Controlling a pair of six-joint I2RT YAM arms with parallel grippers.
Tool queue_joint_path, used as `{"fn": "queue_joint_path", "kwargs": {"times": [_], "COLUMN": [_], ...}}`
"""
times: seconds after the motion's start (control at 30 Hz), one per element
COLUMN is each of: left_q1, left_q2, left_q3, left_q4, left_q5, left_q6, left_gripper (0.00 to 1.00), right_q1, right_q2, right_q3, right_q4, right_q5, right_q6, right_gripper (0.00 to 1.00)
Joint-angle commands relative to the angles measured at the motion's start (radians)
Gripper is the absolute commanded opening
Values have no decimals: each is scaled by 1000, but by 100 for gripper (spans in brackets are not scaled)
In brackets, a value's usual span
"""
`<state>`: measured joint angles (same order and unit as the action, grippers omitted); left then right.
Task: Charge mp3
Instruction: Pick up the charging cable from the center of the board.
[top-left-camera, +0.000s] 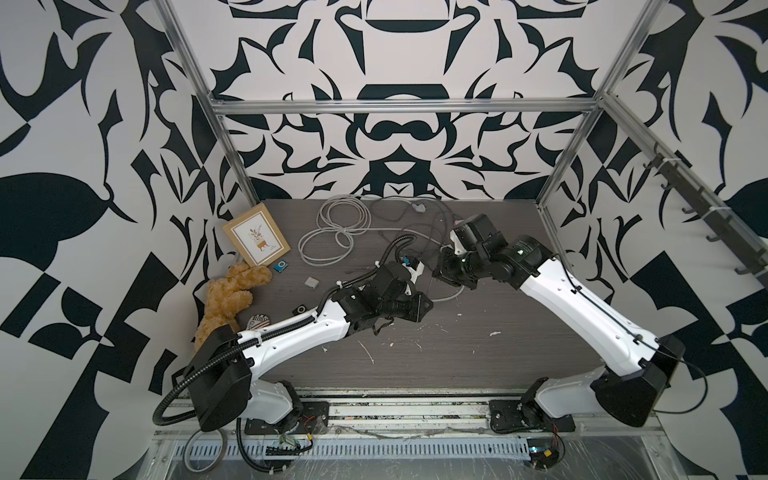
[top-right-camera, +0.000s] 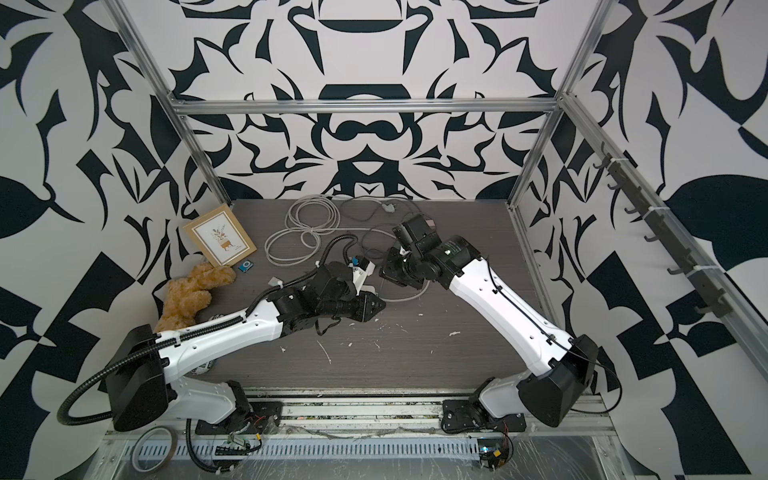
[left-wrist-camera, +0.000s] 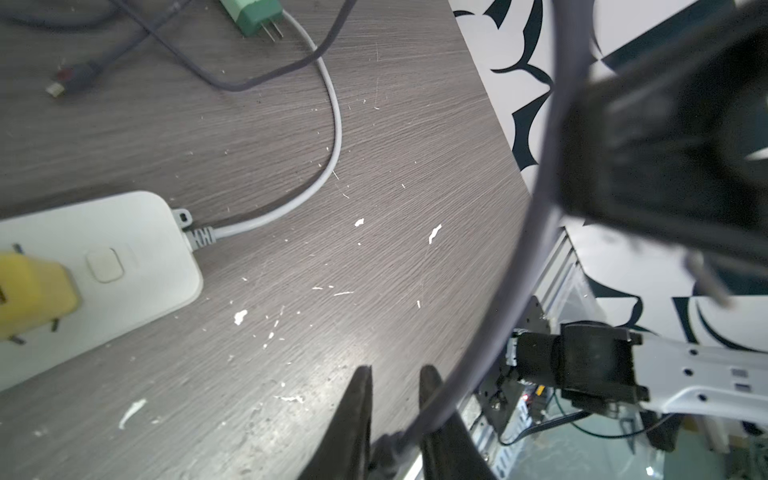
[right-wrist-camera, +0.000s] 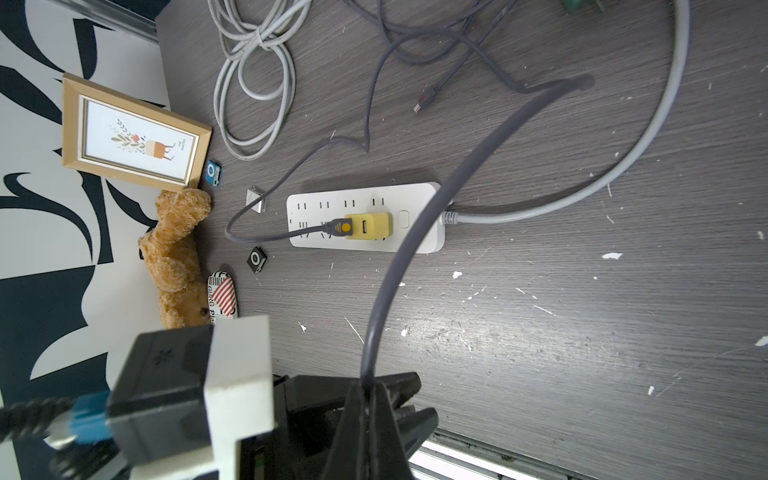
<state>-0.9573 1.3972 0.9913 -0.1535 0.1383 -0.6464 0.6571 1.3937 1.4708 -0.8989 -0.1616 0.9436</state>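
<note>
Handover: right pincer (right-wrist-camera: 365, 388) clamps the grey cable (right-wrist-camera: 384, 291), left pincer (left-wrist-camera: 397, 374) is closing on its plug (left-wrist-camera: 386, 448). Next, reach the mp3 (right-wrist-camera: 212, 173).

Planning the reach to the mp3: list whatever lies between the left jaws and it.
The power strip and a small silver piece lie flat between the left gripper and the mp3; nothing covers it. Its jaws are closing on the dark cable.

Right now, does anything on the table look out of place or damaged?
White flecks litter the scuffed table, and the green charger lies loose, unplugged. The mp3 lies beside the picture frame, no cable attached.
</note>
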Motion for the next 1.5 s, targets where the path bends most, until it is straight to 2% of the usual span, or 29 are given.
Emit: {"fn": "queue_joint_path", "kwargs": {"times": [0.0, 0.07, 0.2, 0.23, 0.27, 0.33, 0.4, 0.53, 0.67, 0.93, 1.17, 1.3, 1.33, 1.37, 1.43, 1.47], "left_q1": [9, 14, 53, 71, 94, 144, 184, 222, 222, 222, 222, 221, 222, 221, 232, 236], "left_q2": [-13, -22, -48, -58, -69, -83, -92, -68, -30, -7, 3, 21, 26, 25, 9, -7], "left_q3": [8, 4, -13, -16, -15, 1, 30, 100, 149, 192, 219, 241, 248, 253, 261, 262], "left_q4": [5, 4, 16, 24, 32, 40, 35, 27, 18, 5, -34, -69, -80, -100, -155, -194], "left_q5": [21, 34, 97, 134, 188, 309, 426, 637, 723, 745, 725, 710, 689, 653, 508, 392], "left_q6": [23, 30, 17, 11, 3, -18, -35, -76, -82, -60, -21, 14, 31, 50, 87, 90], "left_gripper": [22, 20, 2, 0, 0, 0, 0, 0, 0, 0, 0, 0, 0, 7, 56, 67], "right_q1": [6, 6, 6, 6, 4, 1, -1, -5, -8, -48, -57, -56, -56, -56, -69, -91], "right_q2": [-46, -51, -64, -78, -101, -152, -211, -278, -298, -288, -248, -221, -214, -214, -218, -214], "right_q3": [-15, -15, -29, -46, -66, -121, -206, -340, -395, -412, -428, -434, -431, -429, -415, -391], "right_q4": [38, 44, 105, 150, 191, 295, 417, 593, 708, 735, 747, 790, 785, 782, 801, 781], "right_q5": [-10, -14, -45, -60, -72, -93, -137, -206, -220, -232, -262, -297, -297, -287, -253, -220], "right_q6": [24, 27, 29, 25, 13, -20, -34, -8, 11, 44, 79, 121, 130, 139, 187, 210], "right_gripper": [0, 0, 0, 4, 16, 33, 44, 51, 52, 50, 28, 2, 0, 0, 0, 0]}}
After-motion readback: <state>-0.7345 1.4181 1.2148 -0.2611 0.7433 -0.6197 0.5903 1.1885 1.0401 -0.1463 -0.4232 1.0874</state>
